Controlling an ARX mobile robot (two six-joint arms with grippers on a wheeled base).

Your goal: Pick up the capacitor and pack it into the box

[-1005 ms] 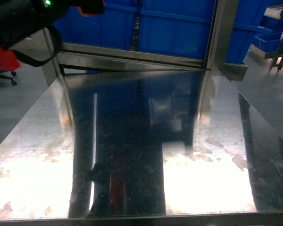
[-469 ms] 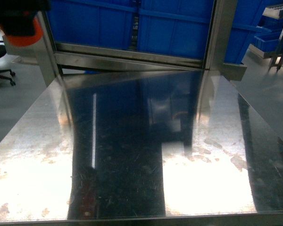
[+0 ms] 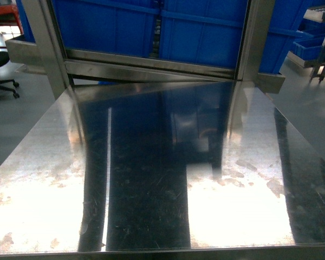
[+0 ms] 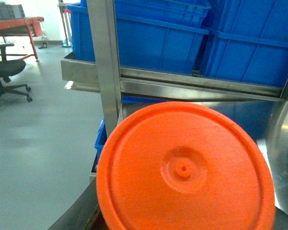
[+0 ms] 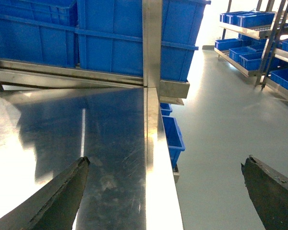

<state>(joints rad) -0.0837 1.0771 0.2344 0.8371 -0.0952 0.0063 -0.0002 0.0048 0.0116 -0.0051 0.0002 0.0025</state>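
Steel is nearly all one sees from the head camera: a bare, shiny table (image 3: 162, 179) with neither capacitor nor box on it. The peach tub with its white lid shows in none of the three views, and no capacitor can be made out either, so where they sit I cannot tell.

Nearest the table's left back corner, the left wrist camera is filled by a round orange disc (image 4: 185, 170) with a small hub at its middle. It sits just below the lens, and the left gripper is most likely clamped on it, but what it is cannot be judged. Neither arm appears in the head view.

Over the table's right edge, the right gripper (image 5: 165, 191) has its two dark fingers (image 5: 62, 196) spread wide apart with nothing between them; one hangs above the steel, the other out over the grey floor.

Behind the table stands a steel rack frame (image 3: 252, 38) loaded with blue bins (image 3: 200, 27); more blue bins (image 5: 245, 19) line shelves off to the table's right, and an office chair (image 4: 7, 76) stands off to its left.

My reading is that picking is under way: the left gripper most likely has hold of the disc already, though whether that is the capacitor I cannot tell. If it is, the next move calls for packing it into the box.
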